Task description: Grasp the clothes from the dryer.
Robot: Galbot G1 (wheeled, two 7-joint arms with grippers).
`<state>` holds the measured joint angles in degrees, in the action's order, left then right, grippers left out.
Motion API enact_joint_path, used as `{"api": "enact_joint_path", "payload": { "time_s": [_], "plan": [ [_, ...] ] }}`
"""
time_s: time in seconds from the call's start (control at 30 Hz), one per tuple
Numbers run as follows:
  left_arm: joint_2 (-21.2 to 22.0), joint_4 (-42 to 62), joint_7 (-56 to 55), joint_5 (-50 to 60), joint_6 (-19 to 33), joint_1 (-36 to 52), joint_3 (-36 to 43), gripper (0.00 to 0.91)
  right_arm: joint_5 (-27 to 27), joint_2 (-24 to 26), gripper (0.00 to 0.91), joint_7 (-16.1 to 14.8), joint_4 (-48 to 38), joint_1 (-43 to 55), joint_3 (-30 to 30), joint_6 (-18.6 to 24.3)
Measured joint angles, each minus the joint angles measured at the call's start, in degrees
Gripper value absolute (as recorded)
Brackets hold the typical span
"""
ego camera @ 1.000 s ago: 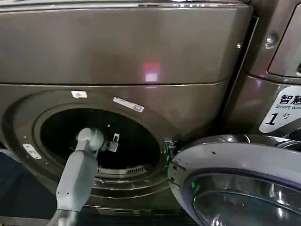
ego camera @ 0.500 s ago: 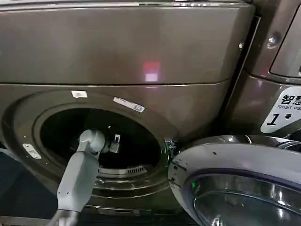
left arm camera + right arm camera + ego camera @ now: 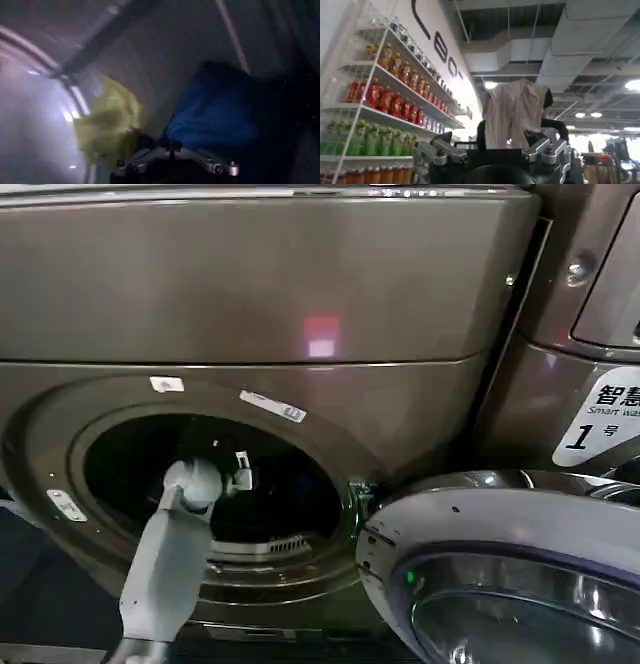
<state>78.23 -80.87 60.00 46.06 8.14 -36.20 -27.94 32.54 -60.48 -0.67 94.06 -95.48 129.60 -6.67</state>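
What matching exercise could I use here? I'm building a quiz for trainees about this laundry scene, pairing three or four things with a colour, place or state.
Column one:
1. left gripper
2. blue garment
3. yellow garment
4. dryer door
5. pale cloth

Column two:
A. swung open, right of the drum opening
B. beyond the open right gripper
C. reached into the drum opening
D. in the drum, just ahead of the left gripper
E. in the drum, beside the blue one

Pairs: 1-C, 2-D, 3-E, 4-A, 5-B
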Motion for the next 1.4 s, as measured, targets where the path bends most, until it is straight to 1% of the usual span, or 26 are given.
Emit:
{"api": "enact_joint_path", "payload": {
  "time_s": [0.23, 0.27, 0.33, 0.4, 0.47, 0.6, 0.7, 0.97, 1.4],
  "plan": [
    [2.41, -3.13, -15.99, -6.41, -6.42, -1.18, -0.39, 0.0, 0.49, -0.51, 0.907, -0.42, 1.02, 0.2, -1.01, -0.16],
    [2.84, -3.76, -18.46, -7.43, -7.61, -1.49, -0.36, 0.011, 0.5, -0.53, 0.907, -0.46, 1.11, 0.21, -1.14, 0.05],
    [3.84, -5.52, -23.76, -9.96, -10.26, -2.29, -0.1, 0.091, 0.52, -0.53, 0.907, -0.48, 1.21, 0.39, -1.38, 0.7],
    [4.75, -7.49, -28.97, -12.83, -12.96, -3.18, 0.1, 0.08, 0.53, -0.53, 0.907, -0.53, 1.29, 0.46, -1.75, 1.14],
    [5.68, -9.75, -33.94, -15.87, -15.3, -4.32, 0.55, 0.0, 0.58, -0.55, 0.907, -0.61, 1.56, 0.67, -2.0, 1.51],
    [7.61, -13.39, -43.36, -21.77, -19.41, -6.61, 1.32, 0.0, 0.75, -0.76, 0.907, -0.65, 1.92, 0.74, -2.31, 2.09],
    [8.66, -15.38, -48.67, -25.47, -21.53, -8.32, 1.59, 0.0, 0.82, -0.73, 0.907, -0.71, 1.8, 0.48, -2.07, 2.4],
    [10.42, -19.11, -56.96, -31.7, -24.81, -11.65, 1.51, 0.0, 0.87, -0.8, 0.907, -0.71, 1.89, 0.7, -2.23, 2.74],
    [11.25, -21.07, -61.07, -35.28, -26.57, -13.12, 1.53, 0.0, 0.87, -1.08, 0.907, -0.87, 2.21, 0.74, -2.32, 2.81]
  ]
}}
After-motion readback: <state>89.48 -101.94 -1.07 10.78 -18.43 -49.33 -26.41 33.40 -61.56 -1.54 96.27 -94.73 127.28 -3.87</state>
